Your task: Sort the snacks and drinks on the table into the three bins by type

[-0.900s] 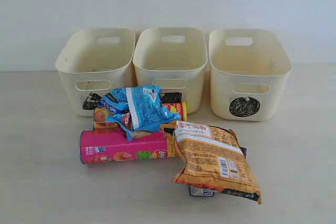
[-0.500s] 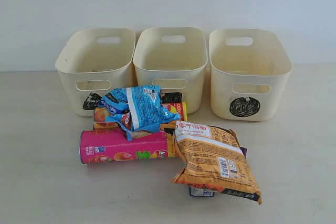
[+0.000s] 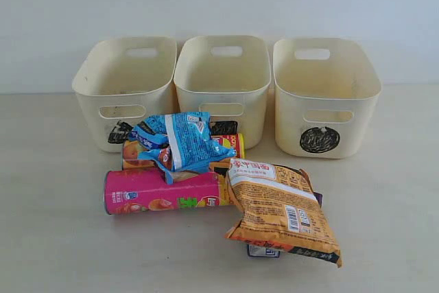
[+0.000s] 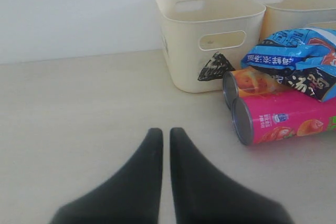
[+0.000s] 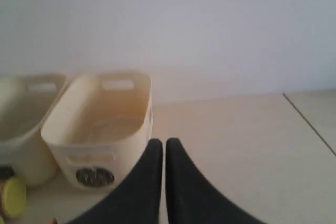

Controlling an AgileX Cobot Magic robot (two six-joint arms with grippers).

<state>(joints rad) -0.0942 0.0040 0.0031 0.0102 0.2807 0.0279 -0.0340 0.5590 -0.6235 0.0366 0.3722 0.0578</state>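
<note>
Sorting not yet begun, nothing picked up.
Exterior view: on the beige table (image 3: pixel 55 238) the pink chip can (image 3: pixel 161 192) lies on its side, the yellow-orange can (image 3: pixel 230 145) just behind it and the blue foil bag (image 3: pixel 182 141) draped over both. The orange bag (image 3: pixel 281 211) covers the white-and-blue carton (image 3: pixel 264 251) and the dark purple carton (image 3: pixel 317 198), corners peeking out. Behind stand the triangle bin (image 3: pixel 123 94), the middle bin (image 3: pixel 223 80) with its mark mostly hidden, perhaps a square, and the circle bin (image 3: pixel 326 94). Left wrist view: the left gripper (image 4: pixel 164 136) is pinched together, holding nothing, over bare table near the cans. Right wrist view: the right gripper (image 5: pixel 164 145) has its jaws together too, facing the circle bin.

three bins (image 3: pixel 223 94) in row behind | snacks (image 3: pixel 164 193) heaped before, on table (image 3: pixel 55 238)
</note>
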